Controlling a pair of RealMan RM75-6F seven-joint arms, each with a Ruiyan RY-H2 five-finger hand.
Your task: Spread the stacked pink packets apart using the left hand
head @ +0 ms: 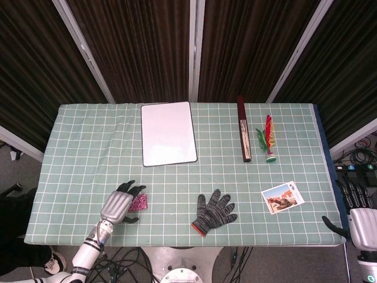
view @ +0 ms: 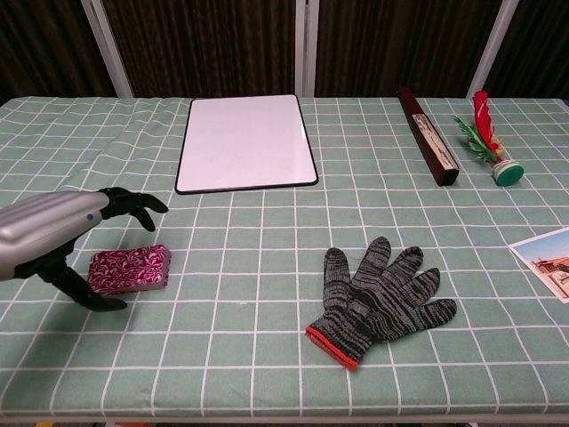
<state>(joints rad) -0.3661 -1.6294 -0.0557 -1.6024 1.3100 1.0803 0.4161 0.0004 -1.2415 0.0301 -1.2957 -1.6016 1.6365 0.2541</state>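
Observation:
The stack of pink patterned packets (view: 131, 269) lies on the green checked tablecloth near the front left; in the head view only the right part of the stack (head: 140, 203) shows past my hand. My left hand (view: 55, 237) (head: 120, 204) hovers over the stack's left end, fingers spread and curved above it, thumb down in front of it. It holds nothing. My right hand (head: 357, 215) hangs open off the table's right edge, seen only in the head view.
A grey knit glove (view: 380, 296) lies front centre. A white board (view: 244, 142) sits at the back. A dark long box (view: 428, 135), a feathered shuttlecock (view: 487, 142) and a photo card (view: 548, 258) are on the right.

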